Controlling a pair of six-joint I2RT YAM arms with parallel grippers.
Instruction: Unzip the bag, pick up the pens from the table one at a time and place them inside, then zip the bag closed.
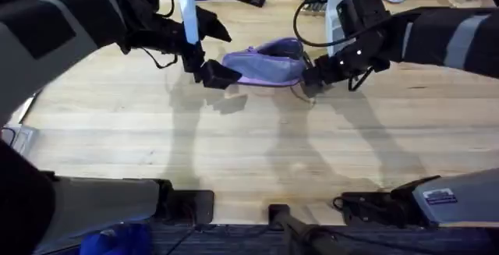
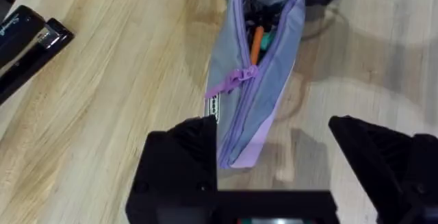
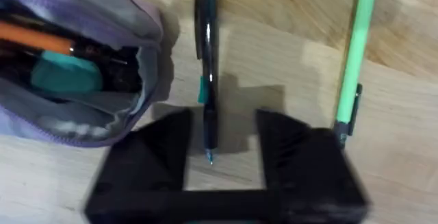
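The lavender pencil pouch [image 1: 265, 64] lies on the wooden table [image 1: 249, 146] between the two arms, far from their bases; in the left wrist view its zipper pull [image 2: 236, 79] sits partway along, so the end toward the right arm gapes while the near end is zipped, and an orange item [image 2: 256, 44] and something teal show inside.

The left gripper [image 2: 274, 162] has its black fingers spread wide, one finger [image 2: 185, 159] hovering above the pouch's closed end and the other well clear; the likely reason is to wait above the pouch while the other arm works, and it is not pinching anything.

The right gripper [image 3: 222, 148] hangs low over the table just beside the open mouth, fingers parted, with the dark pen [image 3: 208, 66] lying between them, its tip at the gap; the straddle suggests a pickup about to be made, since the jaws have not closed on the barrel. The green pen [image 3: 356, 53] lies beside it on the wood, apart from the dark one and farther from the pouch.

Judged from this, the unzipping is done and the pen loading is at its first pen; both pens are on the table.
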